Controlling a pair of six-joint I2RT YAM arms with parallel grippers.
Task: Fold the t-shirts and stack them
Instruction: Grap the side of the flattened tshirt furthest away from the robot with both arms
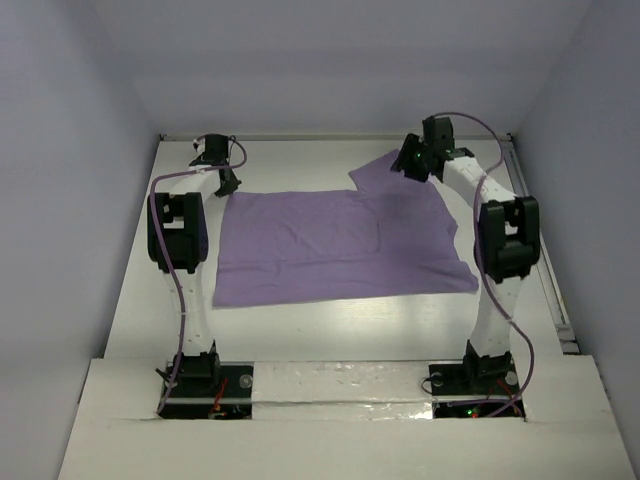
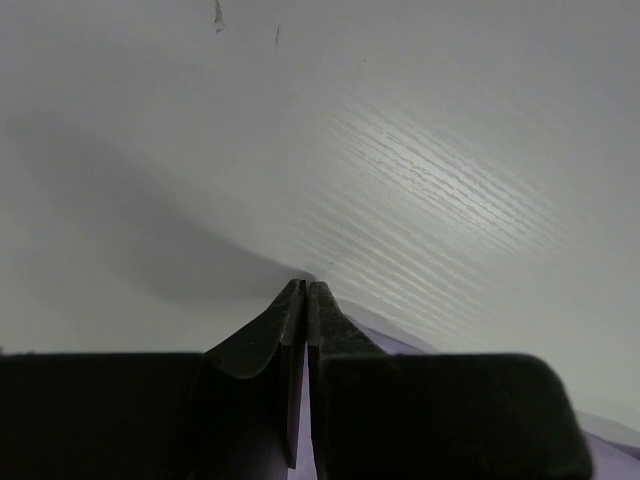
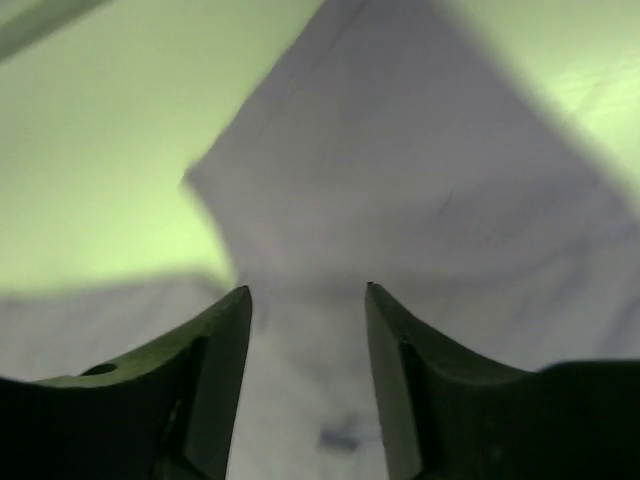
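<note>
The lavender t-shirt lies spread almost flat in the middle of the frame, partly folded but not yet stacked, with the left gripper closed at its upper left corner and the right gripper wide open above its upper right part.

Nothing readable for you here, honestly. The t-shirt is plain with no print, the table shows no labels or numbers, and no lettering or brand marks can be made out in any view.
</note>
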